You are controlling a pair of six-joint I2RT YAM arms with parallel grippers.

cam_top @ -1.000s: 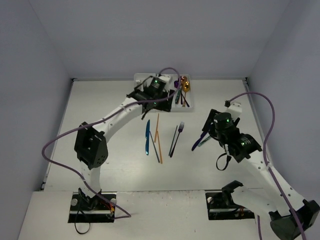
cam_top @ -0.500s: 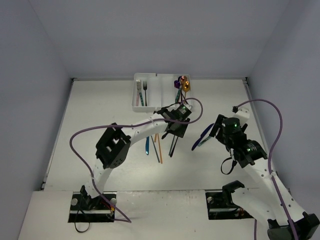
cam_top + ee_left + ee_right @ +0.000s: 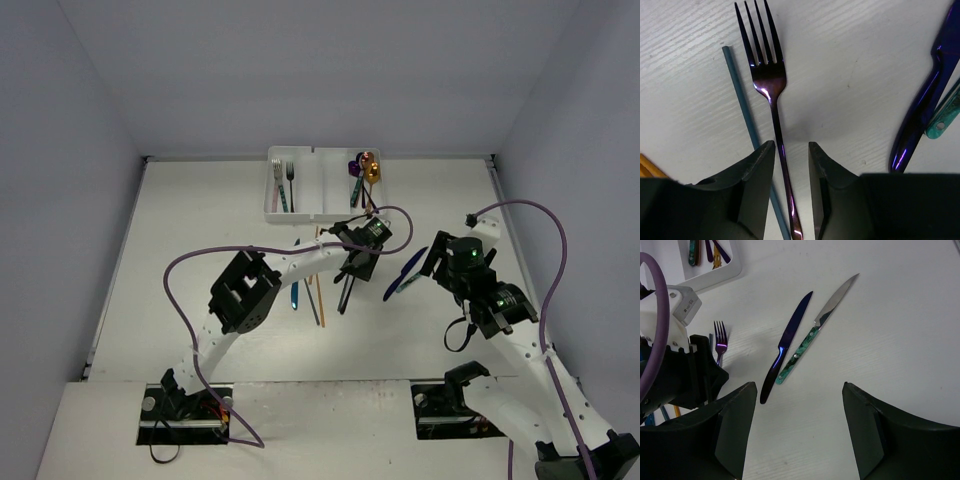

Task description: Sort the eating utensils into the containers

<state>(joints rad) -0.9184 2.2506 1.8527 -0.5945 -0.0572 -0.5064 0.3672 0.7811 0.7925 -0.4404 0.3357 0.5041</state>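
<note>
A dark purple fork (image 3: 767,80) lies flat on the table. My left gripper (image 3: 791,145) is low over it, and its slightly open jaws straddle the handle with a gap on each side. From above the left gripper (image 3: 357,262) sits mid-table and hides most of the fork. A purple knife (image 3: 787,342) and a teal-handled knife (image 3: 812,337) lie side by side, just ahead of my right gripper (image 3: 799,390), which is wide open and empty. In the top view the right gripper (image 3: 432,262) is to the right of both knives (image 3: 403,277). The white tray (image 3: 310,205) holds forks on the left and spoons on the right.
A blue chopstick (image 3: 740,95) lies next to the fork, close to my left finger. Orange chopsticks (image 3: 315,262), a blue utensil (image 3: 294,292) and a dark chopstick (image 3: 343,298) lie left of the left gripper. Grey walls enclose the table.
My left arm left the tray, moved slightly right and back, and came down over the purple fork. My right arm shifted slightly and stayed open by the knives.
</note>
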